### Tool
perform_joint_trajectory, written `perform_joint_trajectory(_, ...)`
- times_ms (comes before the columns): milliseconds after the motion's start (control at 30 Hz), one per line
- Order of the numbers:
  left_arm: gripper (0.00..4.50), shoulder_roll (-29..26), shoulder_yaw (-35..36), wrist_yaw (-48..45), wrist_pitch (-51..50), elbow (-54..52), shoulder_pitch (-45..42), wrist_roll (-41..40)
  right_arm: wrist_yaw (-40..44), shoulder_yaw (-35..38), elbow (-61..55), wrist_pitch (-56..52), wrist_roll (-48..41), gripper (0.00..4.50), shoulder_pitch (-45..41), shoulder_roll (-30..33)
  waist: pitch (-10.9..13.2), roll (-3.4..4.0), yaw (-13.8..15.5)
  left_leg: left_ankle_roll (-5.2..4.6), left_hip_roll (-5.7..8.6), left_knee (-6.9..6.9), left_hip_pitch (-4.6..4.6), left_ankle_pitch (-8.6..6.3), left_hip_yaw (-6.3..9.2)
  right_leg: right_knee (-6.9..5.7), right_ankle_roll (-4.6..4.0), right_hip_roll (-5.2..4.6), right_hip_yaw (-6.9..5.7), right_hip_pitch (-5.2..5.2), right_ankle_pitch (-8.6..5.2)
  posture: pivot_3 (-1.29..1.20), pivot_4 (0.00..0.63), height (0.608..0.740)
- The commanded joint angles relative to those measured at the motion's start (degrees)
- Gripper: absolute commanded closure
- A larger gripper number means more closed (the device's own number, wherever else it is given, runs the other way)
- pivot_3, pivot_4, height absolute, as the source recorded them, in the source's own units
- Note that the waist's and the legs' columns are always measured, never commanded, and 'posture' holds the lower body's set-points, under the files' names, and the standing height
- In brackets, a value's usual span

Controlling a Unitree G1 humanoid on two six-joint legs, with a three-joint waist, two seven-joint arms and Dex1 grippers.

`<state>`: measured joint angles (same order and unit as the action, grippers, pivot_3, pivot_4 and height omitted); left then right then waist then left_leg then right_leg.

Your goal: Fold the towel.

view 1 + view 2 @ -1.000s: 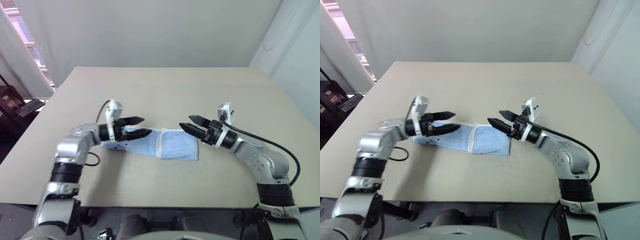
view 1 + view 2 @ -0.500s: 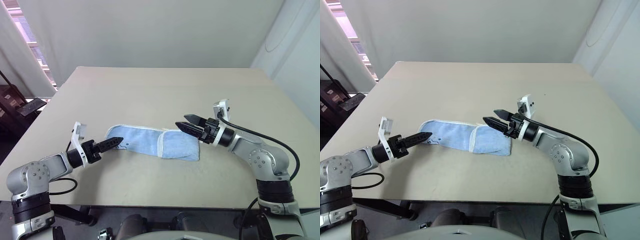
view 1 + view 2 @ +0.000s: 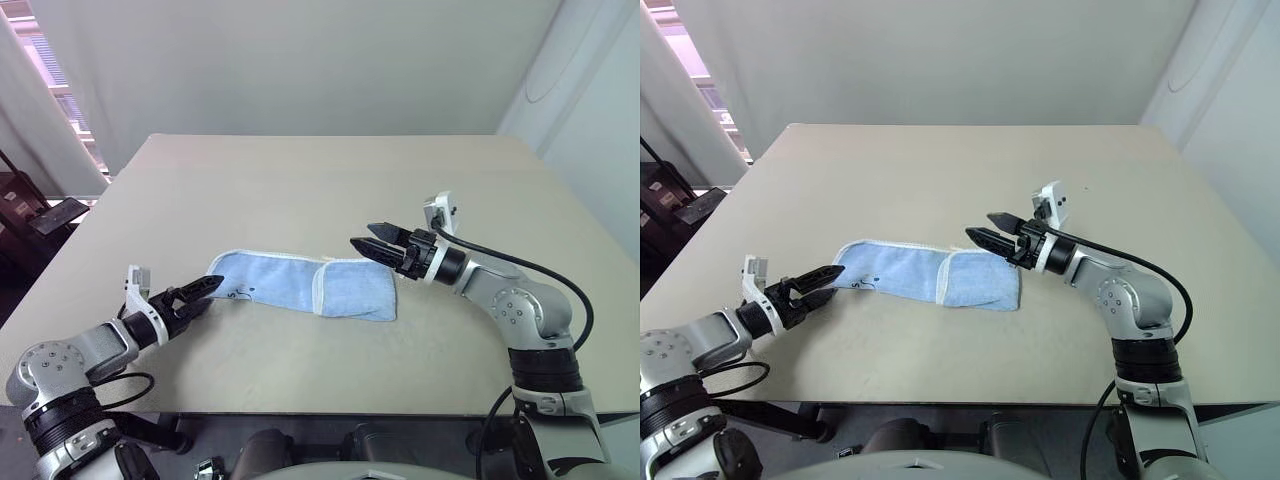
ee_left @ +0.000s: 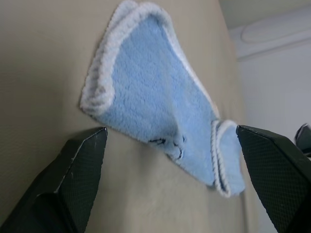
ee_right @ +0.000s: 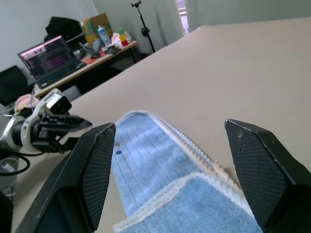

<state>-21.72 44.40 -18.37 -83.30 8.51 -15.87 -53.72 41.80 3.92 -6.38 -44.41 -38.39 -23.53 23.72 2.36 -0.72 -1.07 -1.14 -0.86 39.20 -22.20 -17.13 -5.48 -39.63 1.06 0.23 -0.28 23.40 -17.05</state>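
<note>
left end effector open, withdrawn off the towel | right end effector open, held above its end | towel released folded on bench; fold judged placed

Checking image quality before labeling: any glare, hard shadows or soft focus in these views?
Eye views: even, diffuse light; soft shadows under the left arm; bright window at the top left corner. Left wrist view: towel pile crisp; own fingers close and soft. Right wrist view: fingers soft, left gripper and background desk slightly blurred.
</note>
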Motion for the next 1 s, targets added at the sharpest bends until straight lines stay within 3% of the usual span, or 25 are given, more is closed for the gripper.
perform_joint_trajectory(33,0.0,0.3,1.8,3.6,1.9,3.4,0.1,1.8,0.3,0.4,-1.5,1.6,0.3,0.76,-0.7,0.5,-0.1,0.12,-0.1,0.02,0.0,-0.01,0.09,0.01,0.0,-0.02,-0.04,0.0,0.0,-0.05,0.02,0.0,0.0,0.724)
perform_joint_trajectory(267,0.0,0.3,2.1,6.5,6.9,9.3,-3.5,2.5,-0.4,1.5,-2.7,2.0,0.2,0.76,0.6,1.2,-0.1,0.16,0.0,0.27,-0.02,-0.14,0.76,-0.08,0.0,-0.05,-0.35,-0.01,0.0,-0.37,-0.03,0.0,0.0,0.724)
perform_joint_trajectory(733,0.0,1.2,-0.3,7.9,9.5,12.9,-7.4,0.5,-1.6,2.2,-3.8,2.7,0.8,0.76,1.9,2.3,-0.1,0.17,0.1,0.3,-0.06,-0.17,0.73,-0.07,-0.04,-0.05,-0.37,-0.01,-0.03,-0.34,0.18,0.0,0.0,0.724)
perform_joint_trajectory(867,0.85,3.1,0.2,9.5,8.1,10.4,-7.4,-1.6,-2.1,2.3,-3.9,2.6,1.1,0.73,2.1,2.6,-0.1,0.14,0.2,0.31,-0.06,-0.17,0.66,-0.06,-0.05,-0.01,-0.36,-0.02,-0.03,-0.31,0.18,0.0,0.0,0.724)
perform_joint_trajectory(1000,2.38,4.9,1.0,12.2,6.9,7.6,-7.8,-3.4,-2.4,2.4,-4.0,2.7,1.1,0.73,2.3,2.7,-0.1,0.1,0.2,0.16,-0.07,-0.15,0.06,0.03,-0.06,0.09,-0.23,-0.03,-0.03,-0.04,0.16,0.0,0.0,0.724)
